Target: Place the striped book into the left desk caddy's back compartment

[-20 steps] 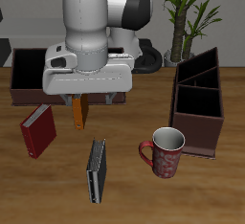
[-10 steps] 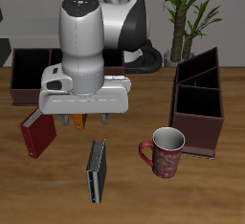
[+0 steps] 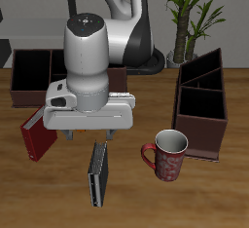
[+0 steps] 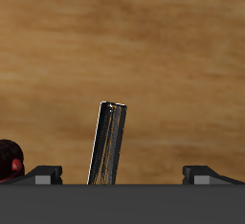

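One thin, finely striped book (image 3: pixel 97 173) lies on grained wooden table (image 3: pixel 136 198).

- Arm (image 3: pixel 89 61) is lower and nearer the table's front edge than a second ago.
- Gripper (image 3: pixel 89 134) now hangs just behind the striped book's (image 3: pixel 97 172) far end.
- Orange book, visible earlier beneath the hand, is now hidden by it.
- Red book (image 3: pixel 36 134) is now partly covered.

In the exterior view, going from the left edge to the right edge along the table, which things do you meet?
Red book → striped book → mug → right desk caddy.
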